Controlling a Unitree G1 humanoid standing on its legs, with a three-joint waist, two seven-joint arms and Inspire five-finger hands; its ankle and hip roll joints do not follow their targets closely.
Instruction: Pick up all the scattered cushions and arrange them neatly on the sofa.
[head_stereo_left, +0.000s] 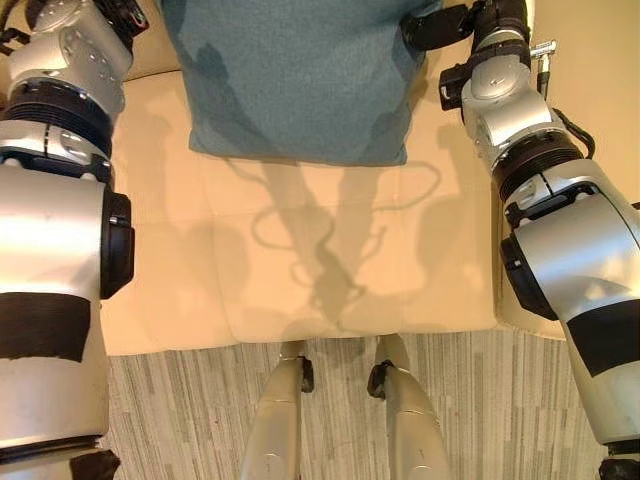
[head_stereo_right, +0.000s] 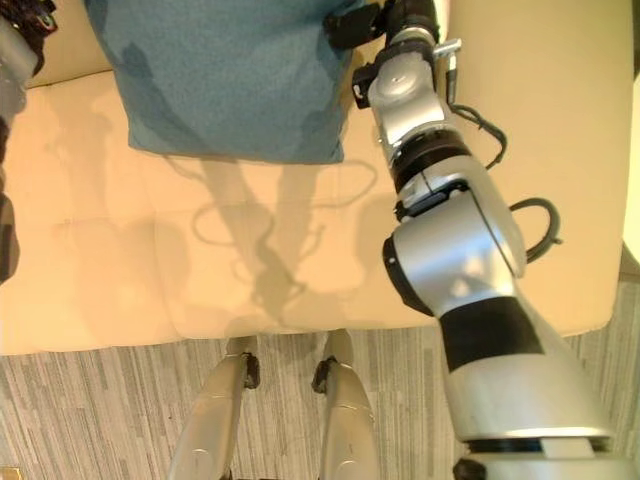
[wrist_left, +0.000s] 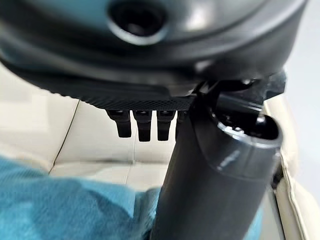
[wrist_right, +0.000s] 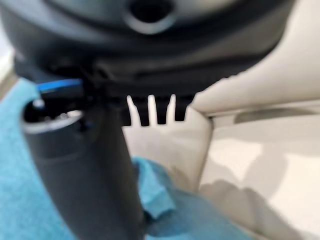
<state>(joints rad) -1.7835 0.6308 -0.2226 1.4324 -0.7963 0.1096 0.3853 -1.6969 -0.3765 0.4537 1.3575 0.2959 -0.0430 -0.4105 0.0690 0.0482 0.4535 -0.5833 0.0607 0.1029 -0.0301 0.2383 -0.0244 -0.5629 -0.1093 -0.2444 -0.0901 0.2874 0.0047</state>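
One cream sofa (head_stereo_left: 300, 270) is spreading across the head views, standing on a grey striped floor (head_stereo_left: 480, 400). Lying on its seat toward the backrest is a teal cushion (head_stereo_left: 300, 80). Both hands are flanking that cushion: the left hand (wrist_left: 145, 125) is sitting at one edge, the right hand (wrist_right: 150, 112) at the opposite edge, each with thumb against the fabric and fingers pointing straight out, relaxed and not curling around it.
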